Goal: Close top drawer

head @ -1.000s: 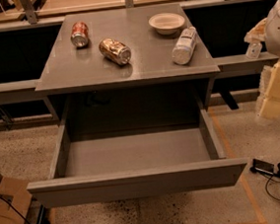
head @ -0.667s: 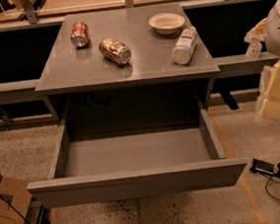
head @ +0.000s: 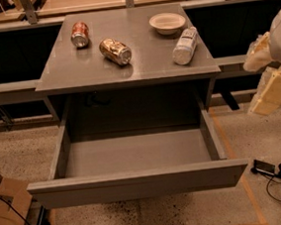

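The cream-coloured robot gripper (head: 270, 79), right of the grey worktop (head: 126, 66), is cut off by the right edge. A brown cardboard box (head: 9, 217) is cropped at the lower left corner.

The one camera looks down from above and in front of the table (head: 145, 61), facing its far edge, near enough that the open top drawer (head: 137, 183) fills the near foreground and the gripper (head: 269, 79) shows at the right edge.
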Tool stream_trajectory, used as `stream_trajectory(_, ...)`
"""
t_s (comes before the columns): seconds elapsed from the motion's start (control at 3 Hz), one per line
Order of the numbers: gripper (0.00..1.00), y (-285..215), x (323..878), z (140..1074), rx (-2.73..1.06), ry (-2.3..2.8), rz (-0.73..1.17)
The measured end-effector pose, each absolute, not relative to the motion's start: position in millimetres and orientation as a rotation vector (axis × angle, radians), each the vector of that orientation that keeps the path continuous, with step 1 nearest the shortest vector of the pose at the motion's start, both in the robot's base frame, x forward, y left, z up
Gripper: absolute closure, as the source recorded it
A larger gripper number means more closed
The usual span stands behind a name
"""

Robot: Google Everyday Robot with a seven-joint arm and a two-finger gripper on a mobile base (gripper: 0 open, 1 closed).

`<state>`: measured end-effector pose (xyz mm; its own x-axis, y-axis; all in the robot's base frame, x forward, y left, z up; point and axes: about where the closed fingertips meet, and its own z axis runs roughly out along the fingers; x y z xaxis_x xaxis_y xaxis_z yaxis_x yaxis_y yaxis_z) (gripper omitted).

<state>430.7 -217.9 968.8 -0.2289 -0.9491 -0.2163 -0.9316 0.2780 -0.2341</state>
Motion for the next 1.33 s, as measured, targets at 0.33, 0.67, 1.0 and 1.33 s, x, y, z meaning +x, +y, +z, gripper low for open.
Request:
stream_trajectory(0.33, 0.61, -217.4, 421.5, 941.1, -1.731, 2.240, -0.017)
stream_trajectory(0.67, 0.84, -216.4, 416.6, 889.6, -1.736, 2.264, 0.068)
stream_trajectory(1.0, 1.00, -216.3, 414.2, 880.5, -1.738, 2.272, 0.076)
stream_trajectory(1.33, 1.00, -216.1, 414.2, 880.7, -1.738, 2.272, 0.077)
